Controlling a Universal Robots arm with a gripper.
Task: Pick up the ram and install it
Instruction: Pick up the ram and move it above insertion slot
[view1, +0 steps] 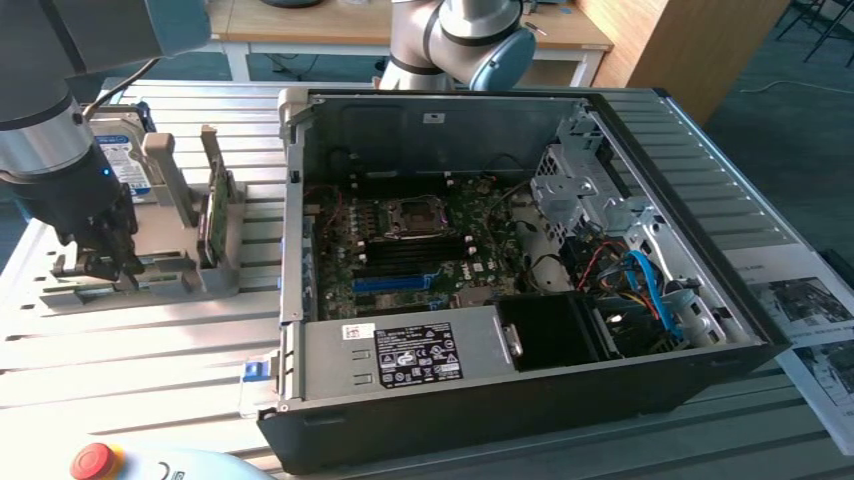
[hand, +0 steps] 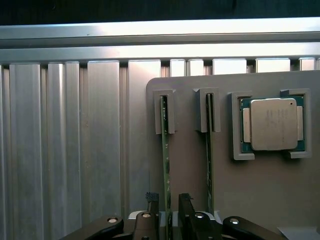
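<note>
Black fingers of the robot arm's gripper stand only partly open on either side of the ram, with a gap showing on each side; the jaws are open and grip nothing. Seen edge-on from the wrist camera, the ram is a thin green stick set upright in a grey holder plate, its far end seated in a raised grey bracket. A second green stick stands parallel just beside it in its own bracket, and past that a silver-capped processor lies flat in a square cradle on the same plate. The plate rests on a ribbed aluminium table. In the exterior view, the gripper hangs low over the near end of the holder at the exterior view's left, with a hard drive bearing a blue-and-white label standing behind it. An open computer case lies on its side in the middle of the table, well apart from the holder, its motherboard and bare processor socket exposed. A red emergency-stop button sits at the front edge, and printed sheets lie at the exterior view's right.
</note>
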